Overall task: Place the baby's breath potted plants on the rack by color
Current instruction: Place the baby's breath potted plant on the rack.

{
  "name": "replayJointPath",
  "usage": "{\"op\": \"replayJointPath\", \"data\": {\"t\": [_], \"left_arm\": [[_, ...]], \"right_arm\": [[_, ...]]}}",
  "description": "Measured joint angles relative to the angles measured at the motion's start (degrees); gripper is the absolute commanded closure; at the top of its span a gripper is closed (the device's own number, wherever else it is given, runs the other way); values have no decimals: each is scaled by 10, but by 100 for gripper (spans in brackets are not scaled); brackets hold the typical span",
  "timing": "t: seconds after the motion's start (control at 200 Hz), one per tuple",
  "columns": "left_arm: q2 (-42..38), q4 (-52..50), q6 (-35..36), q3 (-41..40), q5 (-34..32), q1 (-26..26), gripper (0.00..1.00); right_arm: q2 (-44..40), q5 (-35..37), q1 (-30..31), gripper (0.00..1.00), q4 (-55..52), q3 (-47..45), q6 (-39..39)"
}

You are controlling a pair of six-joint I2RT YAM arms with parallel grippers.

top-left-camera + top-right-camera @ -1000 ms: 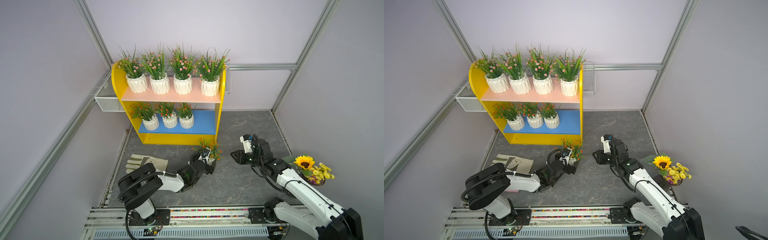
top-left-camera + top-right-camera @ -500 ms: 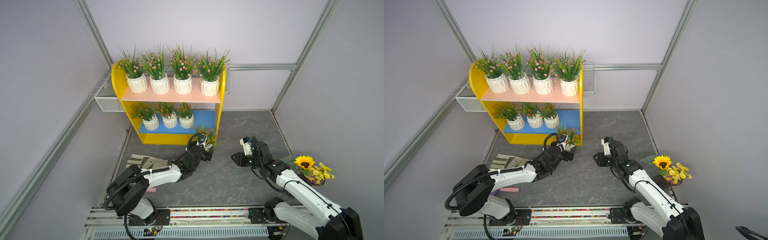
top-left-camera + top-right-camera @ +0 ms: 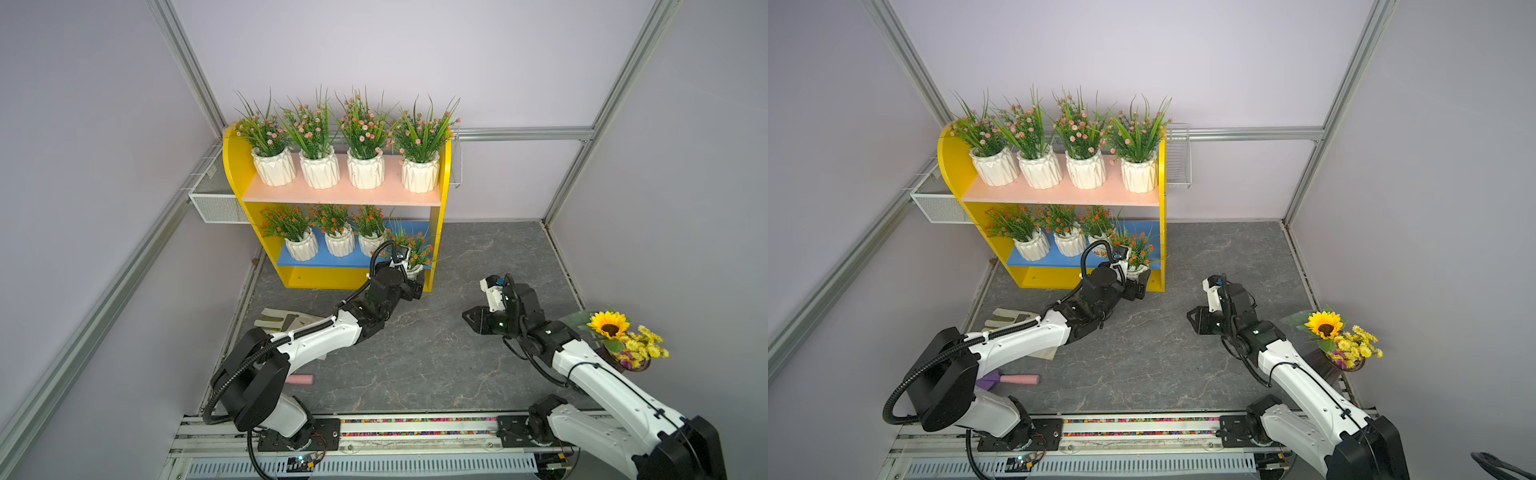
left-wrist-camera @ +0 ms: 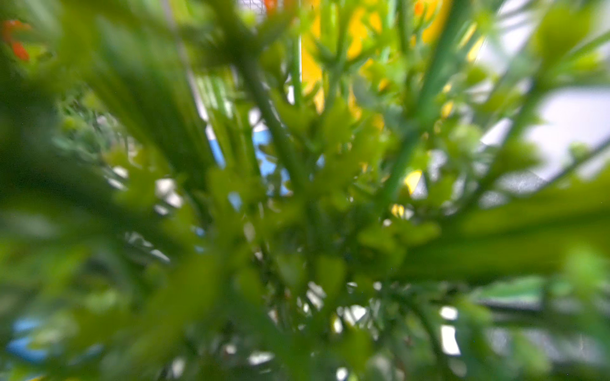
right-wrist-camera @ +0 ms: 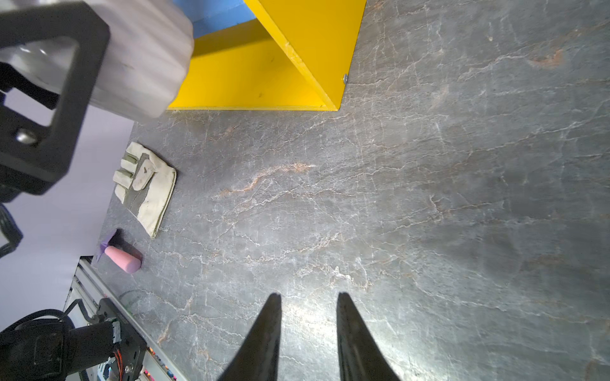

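Observation:
The rack (image 3: 232, 166) (image 3: 951, 158) stands against the back wall. Several pink baby's breath potted plants (image 3: 365, 166) (image 3: 1086, 166) line its pale pink upper board. Three orange-red ones (image 3: 340, 239) (image 3: 1069, 239) stand on the blue lower board. My left gripper (image 3: 415, 277) (image 3: 1139, 277) is shut on the white pot of another orange-red plant (image 3: 411, 249) (image 3: 1133, 249) (image 5: 142, 59) at the blue board's right front edge; whether it rests there is unclear. Blurred green sprigs (image 4: 297, 198) fill the left wrist view and hide the jaws. My right gripper (image 3: 473, 320) (image 3: 1196, 322) (image 5: 308, 297) hangs open and empty over the floor.
A work glove (image 3: 286, 320) (image 3: 1009, 320) (image 5: 148, 188) and a pink-handled tool (image 3: 301, 379) (image 3: 1017, 379) (image 5: 122, 259) lie on the grey floor at the left. A sunflower bouquet (image 3: 615, 332) (image 3: 1329, 328) sits at the right. White mesh baskets (image 3: 216, 203) (image 3: 1177, 158) flank the rack.
My left arm has carried the orange-red plant from the middle of the floor up to the right end of the rack's blue board. The right arm has stayed about where it was.

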Motion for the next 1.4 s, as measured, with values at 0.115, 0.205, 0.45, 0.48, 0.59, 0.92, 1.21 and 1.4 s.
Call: {"op": "replayJointPath", "data": {"t": [0.115,0.205,0.45,0.48,0.59,0.92,1.21,1.4], "left_arm": [[8,-4,0,21,5,11,58],[17,-4,-1,33,10,19,58],[50,-17,-2,56,23,32,58],[55,-17,-2,61,24,32,58],[69,-17,-3,76,30,35,58],[108,-25,-6,134,38,49,58],[157,-31,-8,177,43,63,57],[174,-39,-12,201,43,71,56]], "right_arm": [[0,0,0,68,0,0,0],[0,0,0,68,0,0,0],[-4,0,0,68,-3,0,0],[-5,0,0,68,-3,0,0],[-11,0,0,68,-5,-3,0],[-13,0,0,68,-6,-7,0],[-13,0,0,68,-6,-11,0],[-13,0,0,68,-6,-17,0]]}}
